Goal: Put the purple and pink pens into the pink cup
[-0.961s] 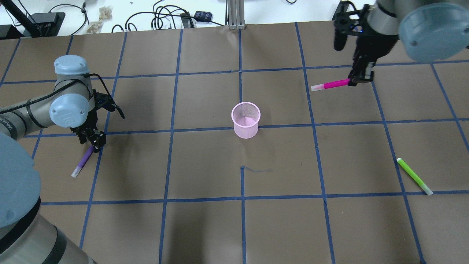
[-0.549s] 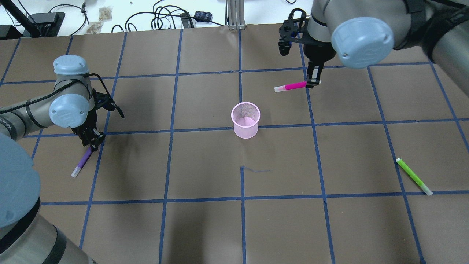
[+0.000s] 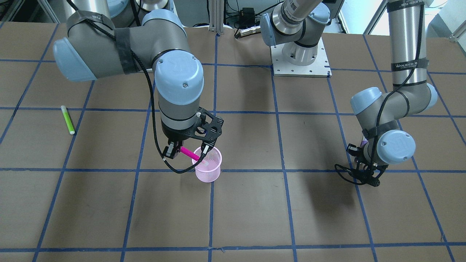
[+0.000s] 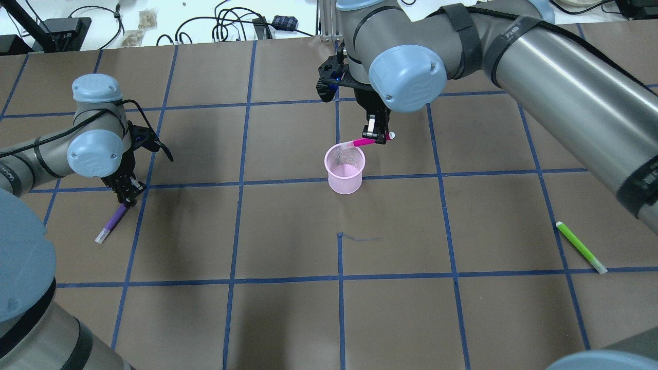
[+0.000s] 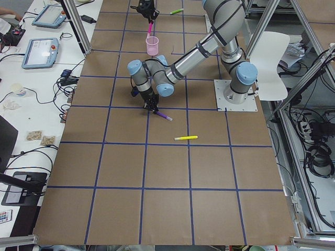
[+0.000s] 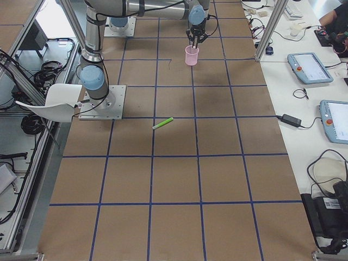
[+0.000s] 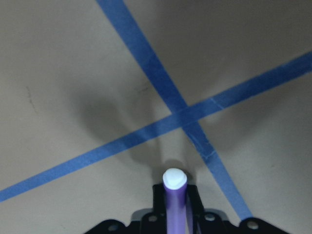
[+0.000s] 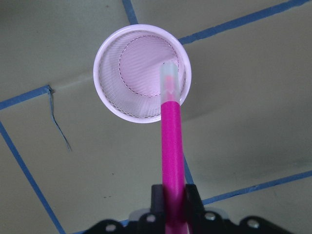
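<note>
Two hands, each clamped on a pen. Right hand (image 4: 378,135): pink pen (image 4: 358,142) tilted, tip over mouth of pink cup (image 4: 345,179). Left hand (image 4: 126,198): purple pen (image 4: 111,225) slanted, low by surface (image 4: 288,226).

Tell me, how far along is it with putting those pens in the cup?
Done: nothing; the pink cup is empty. In hand: the right claw holds the pink pen tilted, tip over the cup's mouth; the left claw grips the purple pen low by the table. Left: drop pink, then bring purple over.
</note>
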Action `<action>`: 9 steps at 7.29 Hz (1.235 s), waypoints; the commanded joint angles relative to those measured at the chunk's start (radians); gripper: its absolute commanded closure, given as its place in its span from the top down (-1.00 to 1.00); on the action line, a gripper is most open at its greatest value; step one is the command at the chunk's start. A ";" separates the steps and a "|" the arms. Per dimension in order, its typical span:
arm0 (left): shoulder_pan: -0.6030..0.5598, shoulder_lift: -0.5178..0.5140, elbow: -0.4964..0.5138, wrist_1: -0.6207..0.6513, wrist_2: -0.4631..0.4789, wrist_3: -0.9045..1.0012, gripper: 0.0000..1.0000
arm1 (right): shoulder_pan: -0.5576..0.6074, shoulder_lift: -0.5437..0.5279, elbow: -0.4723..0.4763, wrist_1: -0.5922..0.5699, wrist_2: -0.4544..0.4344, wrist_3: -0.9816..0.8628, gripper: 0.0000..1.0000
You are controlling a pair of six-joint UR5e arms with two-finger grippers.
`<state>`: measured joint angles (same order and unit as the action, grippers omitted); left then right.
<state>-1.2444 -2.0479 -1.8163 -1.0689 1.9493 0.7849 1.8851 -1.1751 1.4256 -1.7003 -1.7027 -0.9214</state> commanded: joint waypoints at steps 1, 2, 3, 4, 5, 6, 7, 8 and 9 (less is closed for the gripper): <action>-0.004 0.023 0.020 -0.005 0.003 0.000 -1.00 | 0.025 0.005 -0.001 0.051 -0.073 0.102 -1.00; -0.010 0.035 0.023 -0.022 -0.009 -0.001 -1.00 | 0.037 0.020 -0.002 0.057 -0.104 0.134 -1.00; -0.024 0.055 0.023 -0.032 -0.027 -0.006 -1.00 | 0.058 0.037 -0.004 0.054 -0.112 0.165 -1.00; -0.026 0.075 0.025 -0.051 -0.030 -0.006 -1.00 | 0.069 0.052 -0.023 0.054 -0.109 0.179 -1.00; -0.038 0.090 0.029 -0.061 -0.030 -0.007 -1.00 | 0.074 0.067 -0.049 0.057 -0.107 0.179 -1.00; -0.050 0.104 0.050 -0.103 -0.030 -0.007 -1.00 | 0.095 0.075 -0.053 0.048 -0.107 0.179 -1.00; -0.053 0.120 0.067 -0.138 -0.039 -0.007 -1.00 | 0.098 0.077 -0.053 0.045 -0.098 0.180 -0.26; -0.055 0.130 0.080 -0.173 -0.080 -0.009 -1.00 | 0.098 0.080 -0.053 0.054 -0.101 0.215 0.99; -0.058 0.147 0.089 -0.198 -0.114 -0.009 -1.00 | 0.097 0.075 -0.054 0.054 -0.104 0.228 1.00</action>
<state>-1.2985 -1.9198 -1.7412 -1.2308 1.8752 0.7767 1.9818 -1.0983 1.3731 -1.6483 -1.8048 -0.7146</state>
